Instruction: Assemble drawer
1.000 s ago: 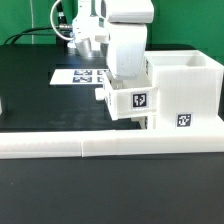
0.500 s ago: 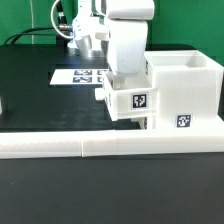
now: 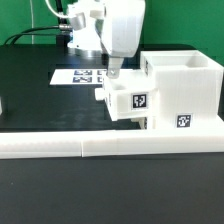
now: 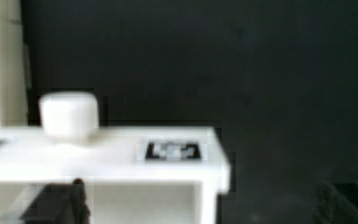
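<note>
The white boxy housing (image 3: 185,88) stands at the exterior view's right, with a tag on its front. A smaller white tray (image 3: 128,101) with a tag and a small knob (image 3: 99,97) sticks partly out of the housing's side. My gripper (image 3: 114,72) hangs just above the tray, open and empty. In the wrist view the tray's tagged face (image 4: 172,151) and knob (image 4: 69,114) lie below the gripper (image 4: 202,205). Its dark fingertips (image 4: 51,204) stand wide apart and touch nothing.
The long low white border wall (image 3: 100,147) runs along the front of the black table. The marker board (image 3: 80,76) lies flat behind the tray. Cables and the arm's base are at the back.
The gripper has let go of the tray and risen straight up from it. The tray stays partly in the housing.
</note>
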Controlling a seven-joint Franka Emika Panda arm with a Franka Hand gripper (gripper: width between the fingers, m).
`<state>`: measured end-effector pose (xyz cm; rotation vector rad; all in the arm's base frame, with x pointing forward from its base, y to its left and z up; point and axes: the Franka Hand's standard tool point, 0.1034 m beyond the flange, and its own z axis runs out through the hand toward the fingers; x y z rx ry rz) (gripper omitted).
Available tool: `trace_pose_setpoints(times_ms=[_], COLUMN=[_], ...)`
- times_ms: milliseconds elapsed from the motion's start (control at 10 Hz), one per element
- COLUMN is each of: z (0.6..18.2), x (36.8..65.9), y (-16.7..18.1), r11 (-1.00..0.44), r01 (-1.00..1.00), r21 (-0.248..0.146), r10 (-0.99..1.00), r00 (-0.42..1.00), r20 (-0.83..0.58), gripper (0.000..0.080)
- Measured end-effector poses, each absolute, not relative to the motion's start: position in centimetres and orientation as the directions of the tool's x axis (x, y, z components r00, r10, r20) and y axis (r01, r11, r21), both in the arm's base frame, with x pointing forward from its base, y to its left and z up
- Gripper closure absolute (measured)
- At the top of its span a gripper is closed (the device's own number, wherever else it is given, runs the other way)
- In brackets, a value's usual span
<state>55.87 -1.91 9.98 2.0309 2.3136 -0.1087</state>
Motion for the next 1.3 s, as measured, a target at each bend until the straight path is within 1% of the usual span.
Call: trace_pose_setpoints(times_ms=[100,200,400,500,600,700,800,900,1000,1100,1300], z=[10.7,10.6,10.5,10.2,9.1,8.3,8.0,7.6,7.2,6.9,6.6], x=[56.3,56.2,56.1,55.9,55.5,55.4,55.4,55.2,54.9,55.0,55.1], y=[-3.5,-4.3,-4.8,-5.4,-6.2,-6.9,-7.0,-7.0,-7.1,-7.1,-5.5], r11=[0.154,0.145,0.15,0.153,0.19,0.183,0.18,0.194,0.193,0.175,0.141], r01=[0.988,0.989,0.988,0.988,0.981,0.982,0.982,0.979,0.978,0.98,0.985], r21=[-0.027,-0.026,-0.029,-0.035,-0.048,-0.056,-0.062,-0.068,-0.084,-0.092,-0.104], r10=[0.983,0.984,0.984,0.985,0.981,0.983,0.982,0.978,0.972,0.972,0.976], r00=[-0.156,-0.147,-0.152,-0.155,-0.191,-0.181,-0.175,-0.187,-0.178,-0.157,-0.121], r20=[-0.099,-0.097,-0.092,-0.077,-0.017,0.043,0.074,0.095,0.152,0.177,0.179], gripper=[0.0151,0.0151,0.015,0.015,0.015,0.015,0.015,0.015,0.015,0.015,0.015])
